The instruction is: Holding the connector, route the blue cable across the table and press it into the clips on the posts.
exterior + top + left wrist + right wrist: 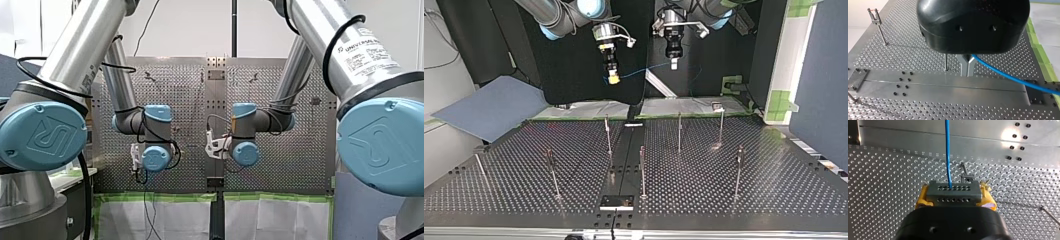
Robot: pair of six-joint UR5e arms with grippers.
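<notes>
- Nearest the front camera, the left arm (42,135) and the right arm (382,142) fill the view's two sides. Both reach out over the table (749,200).
- Table: a perforated plate with several thin upright posts (679,132), well apart from one another. The posts carry small clips (874,15) at their tops. No clip that shows holds any cable.
- Right gripper (613,77): it hangs high above the table, left of centre in the top view. Its yellow pads (920,200) are clamped on the grey connector (953,195), one pad at each end of the block.
- Left gripper (967,73): it hangs near the right gripper at about the same height. Its metal fingers (963,66) are drawn narrow and pinch the blue cable (1003,73), which leaves them to one side.
- Blue cable: it exits the connector's face and spans the air between the two grippers with a slight sag. Along this span it touches neither the table nor any post.
- Status, as a judgement: the connector is grasped and the cable is guided by the second gripper. These are preparatory steps only.
- Remaining work: lowering the cable to the posts, routing it across the table, and pressing it into every clip. The task is near its start.
</notes>
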